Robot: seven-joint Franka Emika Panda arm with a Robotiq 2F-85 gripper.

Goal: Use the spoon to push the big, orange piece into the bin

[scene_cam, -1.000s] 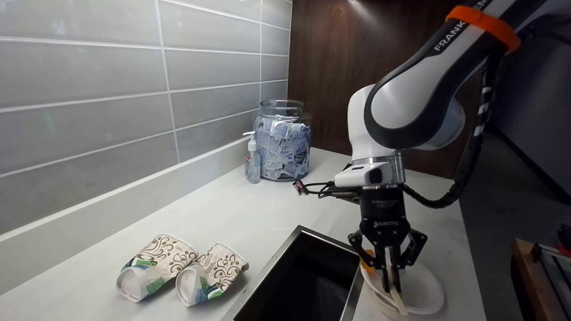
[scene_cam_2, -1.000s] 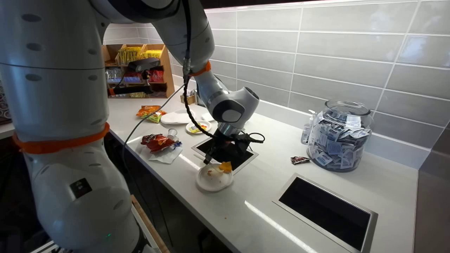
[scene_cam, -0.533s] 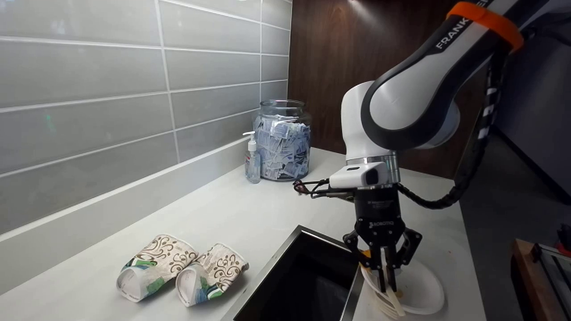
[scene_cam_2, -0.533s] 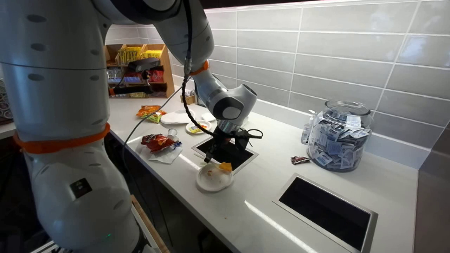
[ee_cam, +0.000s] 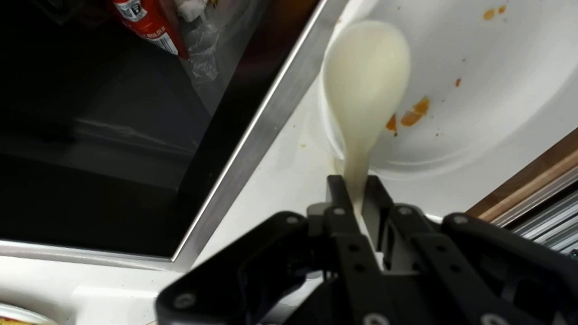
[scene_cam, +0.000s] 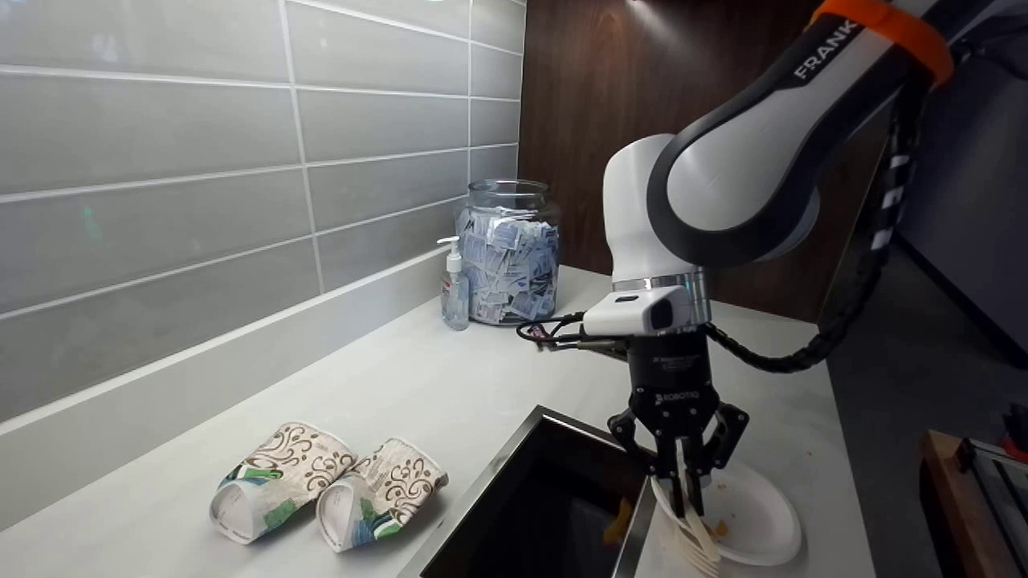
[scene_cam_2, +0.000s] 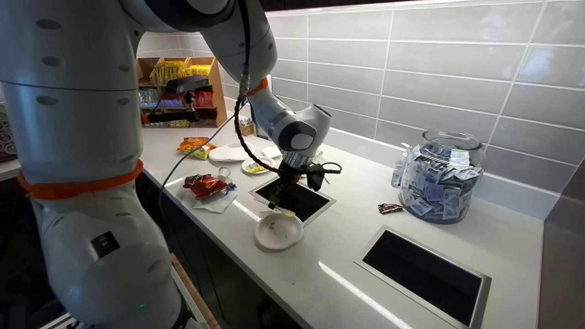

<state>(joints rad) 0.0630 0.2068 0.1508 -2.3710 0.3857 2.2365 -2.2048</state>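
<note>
Orange piece (scene_cam: 618,523) in bin (scene_cam: 479,491), claw (ee_cam: 355,192) pinching spoon (ee_cam: 366,76)

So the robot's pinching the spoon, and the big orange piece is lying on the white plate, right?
Not quite: an exterior view shows the big orange piece inside the bin, not on the white plate. The gripper does hold the spoon.

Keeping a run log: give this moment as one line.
black gripper: shut on pale beige spoon; big orange piece: inside black rectangular metal-rimmed bin; orange scraps: on round white plate

"FRANK" on arm (scene_cam: 747,168), "ROBOTIQ" on housing (scene_cam: 671,377) above fingers (ee_cam: 336,190)
</note>
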